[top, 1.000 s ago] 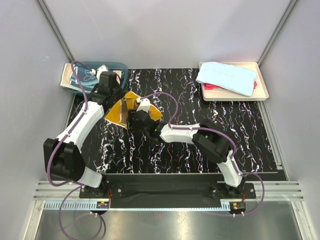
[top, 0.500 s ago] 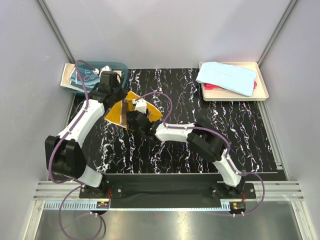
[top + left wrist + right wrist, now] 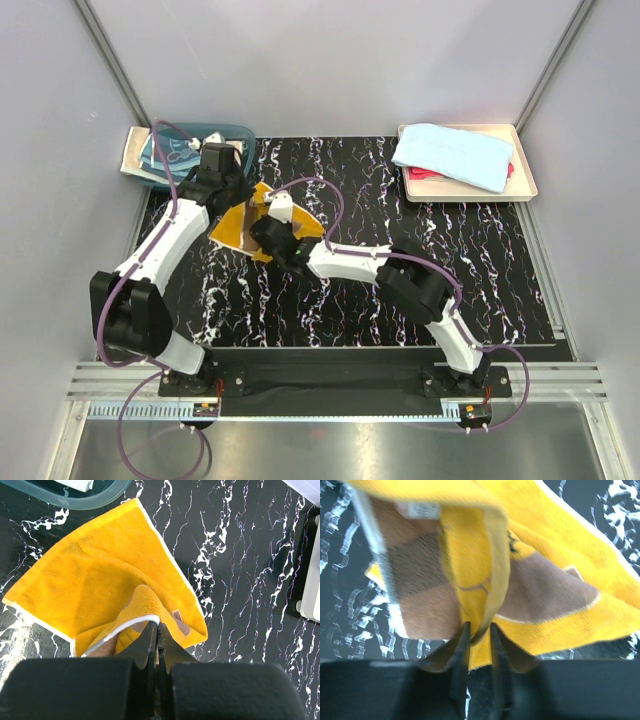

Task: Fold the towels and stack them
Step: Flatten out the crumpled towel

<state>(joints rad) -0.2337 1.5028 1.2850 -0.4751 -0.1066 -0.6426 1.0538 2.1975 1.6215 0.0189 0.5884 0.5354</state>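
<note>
The orange-yellow towel with the brown bear print lies crumpled on the black marbled table, left of centre. My left gripper is shut on a folded white-edged corner of it; its jaws meet at the hem. My right gripper reaches in from the right, and its jaws are closing on a raised fold of the same towel. A plain light blue towel lies folded on a red one in the cream tray. Blue towels lie in the basin.
The teal plastic basin stands at the back left corner, its rim close behind the towel. The cream tray stands at the back right. Grey walls close in the table on three sides.
My right gripper has barely moved. The left arm has shifted slightly and the towel has bunched a bit more between the two grippers.
</note>
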